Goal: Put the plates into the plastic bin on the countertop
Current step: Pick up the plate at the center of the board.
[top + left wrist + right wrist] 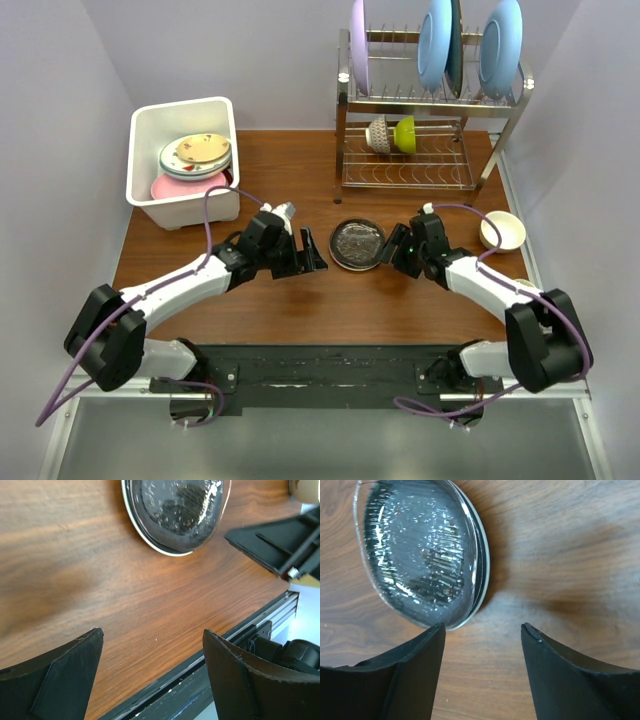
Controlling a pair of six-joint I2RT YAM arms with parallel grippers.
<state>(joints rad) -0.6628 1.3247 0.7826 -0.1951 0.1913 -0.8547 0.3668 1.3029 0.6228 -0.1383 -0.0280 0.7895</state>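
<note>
Pale walls enclose a reddish-brown wood-grain table (pixel 300 310), seen from above with both arm bases at 6 o'clock; white plastic bin (pixel 143 150) at 10 o'clock of the table, holding a stack of plates (pixel 197 153), the topmost cream with small speckles and a pink one showing at the bottom; two-tier wire rack (pixel 345 130) at 1 o'clock, with a lilac plate (pixel 358 45) and two light-blue plates (pixel 436 45) upright on its upper tier; cream bowl (pixel 502 230) at 3 o'clock, near the table's edge; dark glass plate (pixel 358 243) flat on the table near its centre, apart from bin and rack. Left fingers (pixel 308 252) lie at 9 o'clock of this plate, near it but not touching, spread wide with bare wood and the table's dark front edge between them in the left wrist view; right fingers (pixel 393 250) lie at 3 o'clock of the plate, just beside its rim, standing apart with bare wood in the gap; in the right wrist view the rim reaches to the tip of one finger, and whether they touch cannot be told; neither pair holds anything.
</note>
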